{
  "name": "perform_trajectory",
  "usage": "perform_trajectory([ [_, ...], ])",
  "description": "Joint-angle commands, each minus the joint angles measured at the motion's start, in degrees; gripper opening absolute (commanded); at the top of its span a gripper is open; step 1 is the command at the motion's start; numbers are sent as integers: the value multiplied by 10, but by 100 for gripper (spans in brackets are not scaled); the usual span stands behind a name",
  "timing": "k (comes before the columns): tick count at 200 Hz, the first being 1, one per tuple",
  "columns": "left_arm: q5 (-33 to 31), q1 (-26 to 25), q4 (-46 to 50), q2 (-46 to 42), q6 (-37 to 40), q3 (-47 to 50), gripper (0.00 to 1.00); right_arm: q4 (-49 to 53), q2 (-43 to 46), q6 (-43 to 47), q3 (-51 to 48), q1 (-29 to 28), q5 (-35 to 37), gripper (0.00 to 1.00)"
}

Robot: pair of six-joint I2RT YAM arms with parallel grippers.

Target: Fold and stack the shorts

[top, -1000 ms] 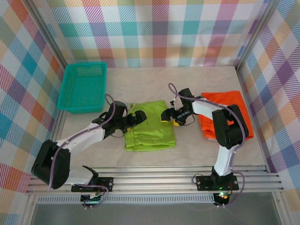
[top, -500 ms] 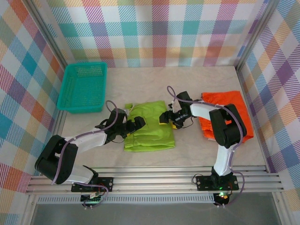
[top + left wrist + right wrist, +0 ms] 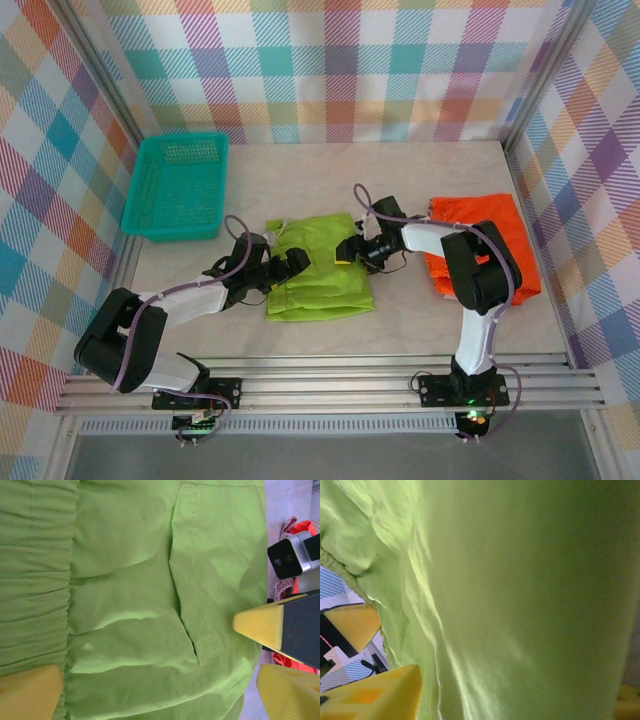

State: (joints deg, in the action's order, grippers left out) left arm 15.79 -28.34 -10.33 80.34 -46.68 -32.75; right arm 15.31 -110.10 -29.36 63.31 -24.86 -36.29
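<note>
The lime green shorts lie flat mid-counter, with the orange shorts to the right. The left pincer and right pincer gape wide at opposite edges, gripping nothing. Recommended: pinch all layers, then lift both edges evenly.

This is a robot test booth in a lab rather than a home. Checked cloth walls hung on metal posts stand beyond and to either side of the left claw and right claw. Nearer than both claws, a metal rail carries the arm bases. A green basket sits on the pale table, beyond and left of the left claw.
</note>
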Motion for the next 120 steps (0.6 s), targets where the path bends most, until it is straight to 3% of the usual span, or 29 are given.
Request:
perform_trajectory([
  [1, -14, 5, 58, 17, -5, 30, 100, -27, -15, -11, -4, -11, -17, 57],
  [61, -23, 4, 64, -60, -12, 20, 100, 41, 12, 33, 20, -22, 68, 0],
  [120, -73, 14, 160, -200, 9, -17, 100, 237, 81, 107, 96, -33, 229, 0],
])
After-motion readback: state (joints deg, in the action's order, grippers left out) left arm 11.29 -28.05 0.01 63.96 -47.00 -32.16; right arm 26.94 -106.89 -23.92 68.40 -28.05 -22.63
